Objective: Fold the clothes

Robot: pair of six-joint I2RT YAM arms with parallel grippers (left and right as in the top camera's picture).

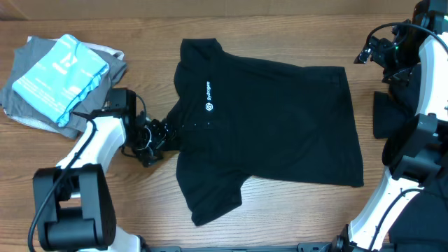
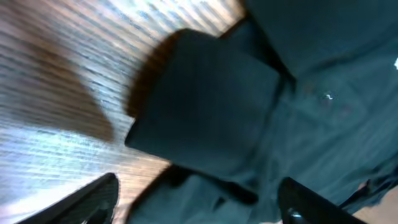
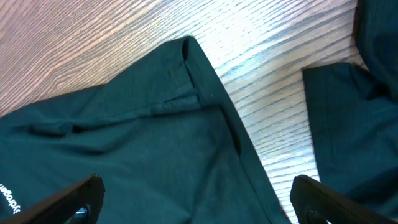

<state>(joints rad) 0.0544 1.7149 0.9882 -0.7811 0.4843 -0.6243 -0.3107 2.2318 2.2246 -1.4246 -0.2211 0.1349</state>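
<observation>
Our left gripper (image 1: 151, 139) sits open at the collar of the black T-shirt (image 1: 280, 119); our right gripper (image 3: 198, 186) hovers open over its corner.

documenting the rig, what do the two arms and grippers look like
Both the left arm and right arm have white rounded links with black joint housings and looping black cables. The left gripper and right gripper are black, with dark, tapered fingers.

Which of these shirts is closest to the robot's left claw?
The black T-shirt spread flat mid-table, with white lettering: the left gripper sits at its collar end. The folded light-blue garment and grey garment lie stacked farther away.
</observation>
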